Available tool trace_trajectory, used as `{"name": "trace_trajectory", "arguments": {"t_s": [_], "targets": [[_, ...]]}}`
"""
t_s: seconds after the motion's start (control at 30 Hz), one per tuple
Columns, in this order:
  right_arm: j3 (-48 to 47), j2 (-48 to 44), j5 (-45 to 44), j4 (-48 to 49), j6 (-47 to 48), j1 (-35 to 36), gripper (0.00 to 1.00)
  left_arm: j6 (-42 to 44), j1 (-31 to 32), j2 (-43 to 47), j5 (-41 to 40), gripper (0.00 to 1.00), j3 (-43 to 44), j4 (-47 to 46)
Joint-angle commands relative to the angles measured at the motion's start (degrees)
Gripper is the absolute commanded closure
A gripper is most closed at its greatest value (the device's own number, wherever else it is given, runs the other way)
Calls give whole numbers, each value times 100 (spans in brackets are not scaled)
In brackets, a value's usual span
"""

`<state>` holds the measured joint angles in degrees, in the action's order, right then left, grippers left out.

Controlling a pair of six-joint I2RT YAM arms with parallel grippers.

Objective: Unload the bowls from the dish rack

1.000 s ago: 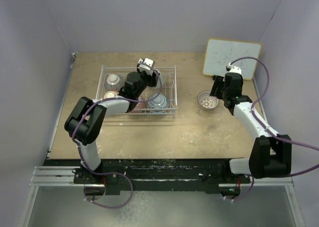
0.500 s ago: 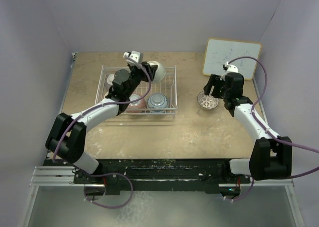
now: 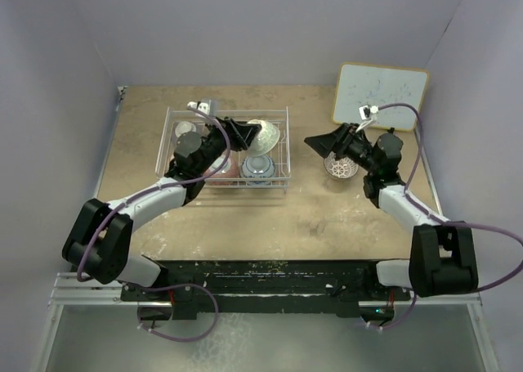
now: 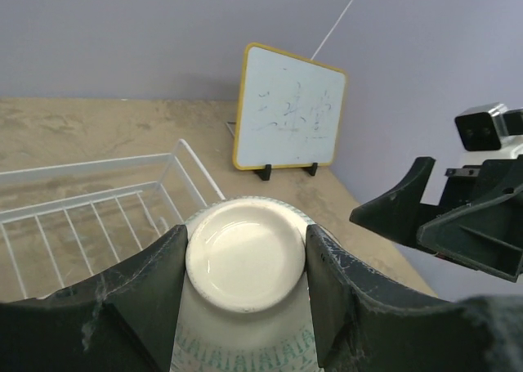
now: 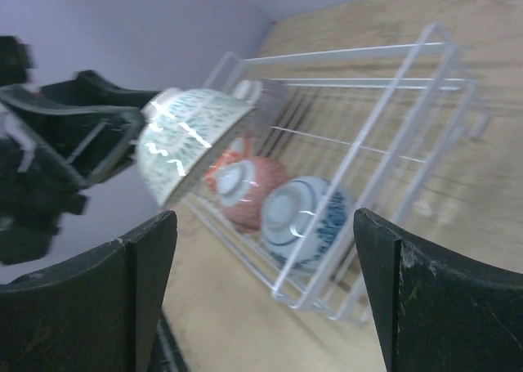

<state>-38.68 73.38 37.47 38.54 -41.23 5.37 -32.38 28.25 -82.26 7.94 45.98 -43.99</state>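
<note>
Ceramic bowl, one, in left tool

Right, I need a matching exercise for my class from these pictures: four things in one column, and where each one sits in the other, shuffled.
Things:
1. green-patterned bowl
2. blue-and-white bowl
3. grey-patterned bowl
4. whiteboard

Places:
A. propped upright at the far right of the table
B. on the table, outside the dish rack
C. clamped in the left gripper
D. lying in the dish rack

Pairs: 1-C, 2-D, 3-B, 4-A
</note>
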Motion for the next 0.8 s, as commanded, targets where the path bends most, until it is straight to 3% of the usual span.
{"name": "trace_trajectory", "arguments": {"t_s": [0.0, 0.17, 0.43, 0.77], "targets": [[358, 493, 992, 3465, -2181, 126, 12, -874, -30, 283, 267, 100, -120, -1389], [424, 921, 883, 5051, -3203, 395, 13, -1341, -30, 186, 274, 100, -349, -2085], [91, 1392, 524, 5328, -3245, 1192, 17, -1680, -4, -73, 305, 100, -387, -2543], [-112, 1739, 386, 5920, -3462, 1486, 20, -1752, 145, -124, 469, 100, -265, -2485]]}}
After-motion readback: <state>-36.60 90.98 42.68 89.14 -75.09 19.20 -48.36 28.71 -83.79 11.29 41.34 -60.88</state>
